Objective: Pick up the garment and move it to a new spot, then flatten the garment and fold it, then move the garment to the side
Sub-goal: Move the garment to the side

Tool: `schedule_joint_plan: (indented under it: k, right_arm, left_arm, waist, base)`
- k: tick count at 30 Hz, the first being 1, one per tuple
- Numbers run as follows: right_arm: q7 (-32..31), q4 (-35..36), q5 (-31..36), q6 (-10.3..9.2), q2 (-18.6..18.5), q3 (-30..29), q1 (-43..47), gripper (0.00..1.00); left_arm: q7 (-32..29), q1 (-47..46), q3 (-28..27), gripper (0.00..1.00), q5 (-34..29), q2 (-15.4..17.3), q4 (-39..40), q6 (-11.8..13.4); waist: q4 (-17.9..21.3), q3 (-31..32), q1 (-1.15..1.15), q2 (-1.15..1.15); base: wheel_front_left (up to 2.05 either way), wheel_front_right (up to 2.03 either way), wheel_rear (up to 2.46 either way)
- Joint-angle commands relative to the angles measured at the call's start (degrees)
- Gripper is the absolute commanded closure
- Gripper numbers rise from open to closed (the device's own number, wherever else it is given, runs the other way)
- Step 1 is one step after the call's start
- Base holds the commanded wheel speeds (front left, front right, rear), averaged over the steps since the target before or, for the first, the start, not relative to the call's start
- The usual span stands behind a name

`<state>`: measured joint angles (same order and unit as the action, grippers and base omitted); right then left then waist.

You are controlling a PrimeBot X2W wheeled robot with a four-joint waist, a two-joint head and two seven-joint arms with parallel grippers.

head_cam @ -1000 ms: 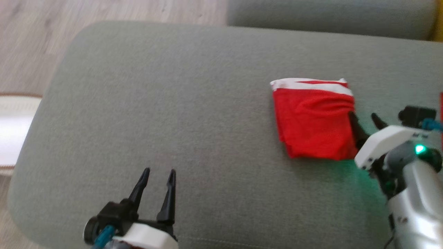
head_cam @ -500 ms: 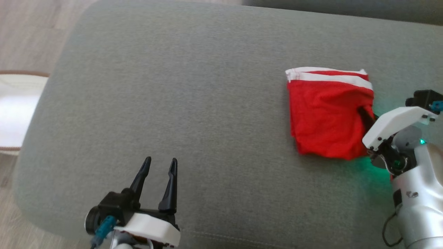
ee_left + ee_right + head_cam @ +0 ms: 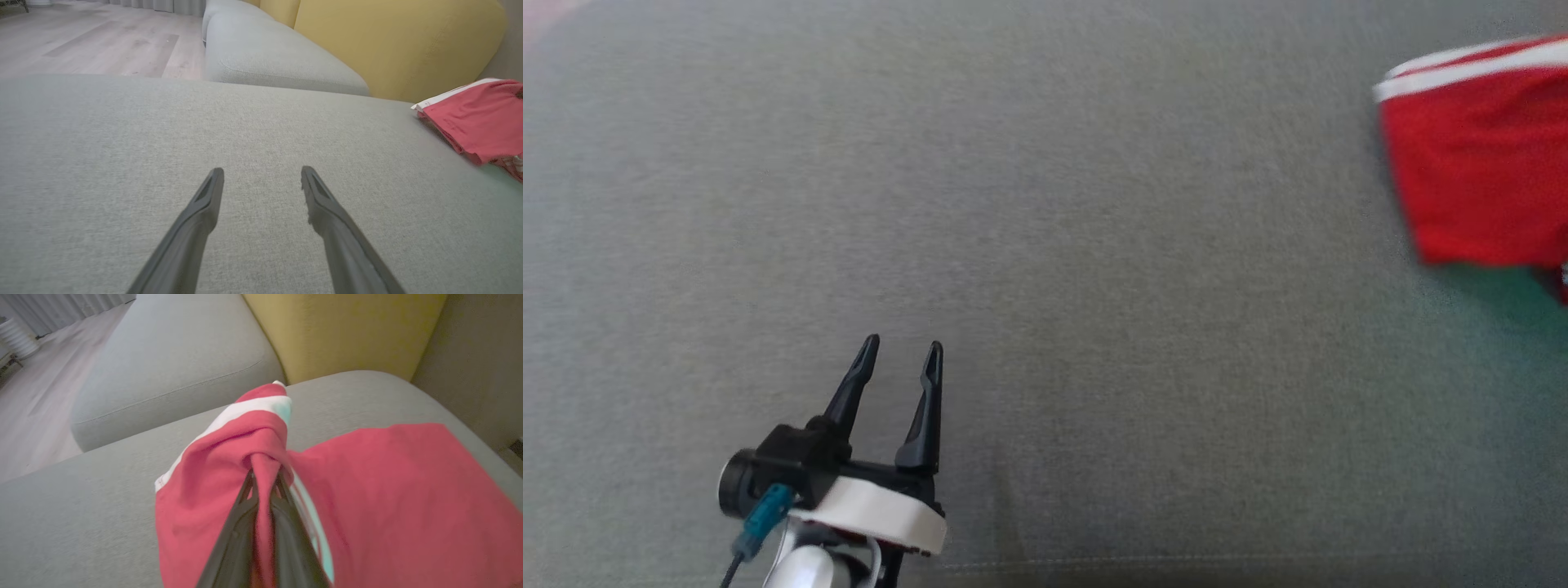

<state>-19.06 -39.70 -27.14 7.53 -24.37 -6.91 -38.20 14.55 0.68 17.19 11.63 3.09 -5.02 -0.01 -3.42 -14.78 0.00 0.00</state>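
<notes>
- Right gripper: its two dark fingers are pressing together and pinching a bunched fold of the garment between their tips.
- Garment, red with a white band, folded: the pinched fold is rising into a peak over the fingertips, and the rest is draping down on both sides. In the head view it is sitting at the far right edge of the picture. Whether it is lifting clear of the cushion cannot be told.
- Left gripper: its fingers are standing spread with nothing between them, hovering over bare fabric, well apart from the garment.
- Grey seat cushion: it is lying under both grippers and the garment.
- Flat red cloth: it is lying on the same cushion, just beside the garment.
- Second grey cushion, yellow back cushion and wooden floor: these are showing beyond.
</notes>
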Motion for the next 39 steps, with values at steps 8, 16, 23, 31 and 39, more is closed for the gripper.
schedule_joint_plan:
  k: [8,16,23,31,39]
  right_arm:
    - [-1.9,-1.9,4.5,-0.04,-8.2,-0.3,-4.6,1.00]
    - [10.3,-5.8,21.3,-0.04,-10.7,-3.3,-5.6,0.00]
    - [22.0,0.1,26.7,-0.04,-3.6,-6.5,-1.3,0.00]
    - [25.9,15.9,26.9,-0.04,8.4,-4.7,14.7,0.00]
    - [28.7,27.1,26.4,-0.04,19.6,-1.4,31.4,0.00]
  left_arm:
    - [0.4,-1.0,-2.0,0.00,-1.8,-0.2,2.2,-0.7]
    - [0.4,-0.7,-3.3,0.00,-2.0,-0.2,2.8,-0.5]
    - [0.4,0.2,-4.3,0.00,0.4,-0.2,2.7,1.5]
    - [0.4,3.2,-7.0,0.00,2.1,-0.2,0.8,3.8]
    - [0.4,5.0,-9.3,0.00,1.0,-0.2,-2.7,2.8]
  waist:
    - [2.7,-3.7,0.00,0.00]
    - [2.0,-3.0,0.00,0.00]
    - [1.3,1.1,0.00,0.00]
    - [0.9,8.4,0.00,0.00]
    - [0.0,14.2,0.00,0.00]
  base:
    - [0.00,0.00,0.00]
    - [0.00,0.00,0.00]
    - [0.00,0.00,0.00]
    - [0.00,0.00,0.00]
    - [0.00,0.00,0.00]
